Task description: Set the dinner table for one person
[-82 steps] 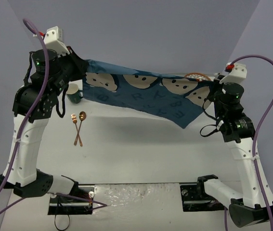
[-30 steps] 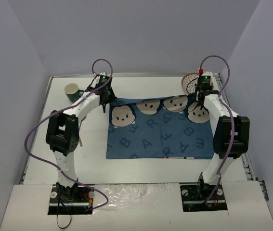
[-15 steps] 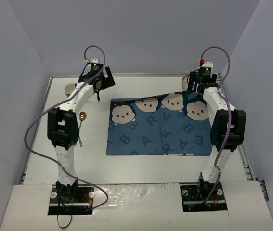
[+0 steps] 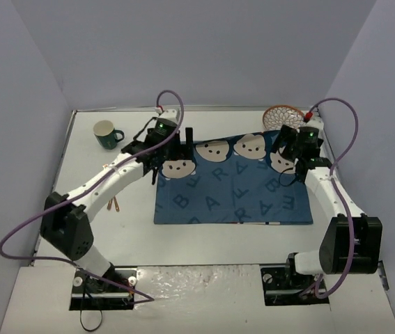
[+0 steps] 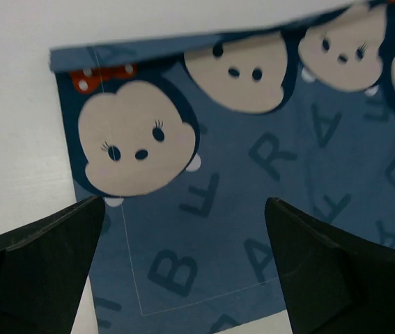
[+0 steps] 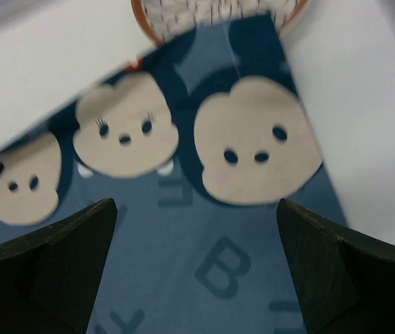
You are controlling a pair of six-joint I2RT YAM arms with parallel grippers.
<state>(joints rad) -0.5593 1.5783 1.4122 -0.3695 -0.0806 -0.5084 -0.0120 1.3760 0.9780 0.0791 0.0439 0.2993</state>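
The white dinner table point(image 4: 204, 240) carries a dark blue cartoon-face cloth mat point(image 4: 232, 195) spread flat in the middle. My left gripper point(image 4: 173, 153) hovers over the mat's far left corner, open and empty. In the left wrist view point(image 5: 183, 212) the mat point(image 5: 253, 174) lies below the fingers, its far edge folded over in a narrow strip. My right gripper point(image 4: 286, 154) hovers over the mat's far right corner, open and empty. In the right wrist view point(image 6: 197, 212) the mat point(image 6: 204, 271) fills the space below.
A dark green mug point(image 4: 106, 134) stands at the far left. A round orange-rimmed patterned plate point(image 4: 283, 115) sits at the mat's far right corner, and its rim shows in the right wrist view point(image 6: 183, 17). Thin brownish utensils point(image 4: 115, 203) lie left of the mat by the left arm.
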